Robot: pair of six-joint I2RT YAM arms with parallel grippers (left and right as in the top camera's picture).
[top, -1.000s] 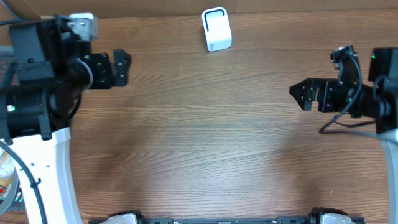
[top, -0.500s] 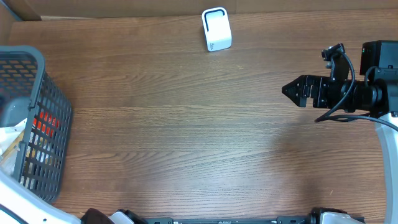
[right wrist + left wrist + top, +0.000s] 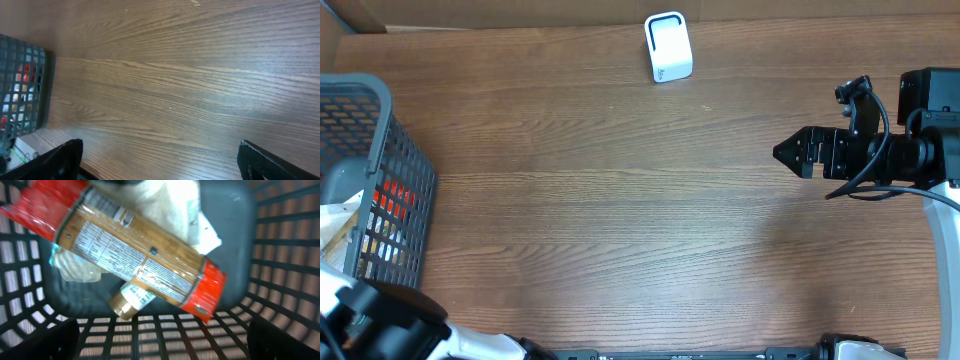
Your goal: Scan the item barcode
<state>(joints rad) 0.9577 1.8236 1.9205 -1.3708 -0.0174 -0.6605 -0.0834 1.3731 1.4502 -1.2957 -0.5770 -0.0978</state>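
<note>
Open wood across the middle of the tabletop [image 3: 620, 200], from the basket [image 3: 410, 200] at the left edge to the right gripper [image 3: 788, 153] near the right edge. White scanner [image 3: 668, 47] standing at the far edge. Tight inside the basket: red packet [image 3: 135, 255] slanting over a small bottle [image 3: 131, 300] and, apparently, a white bag [image 3: 165, 202].

We found the basket [image 3: 405, 170] at the left edge of the table [image 3: 620, 220] and the scanner [image 3: 668, 47] at the far edge, near the middle. The right gripper [image 3: 782, 154] hung over the right side, well apart from both. In the basket, a packet [image 3: 135, 255] lay aslant over a bottle [image 3: 131, 299] and a bag [image 3: 165, 205].
</note>
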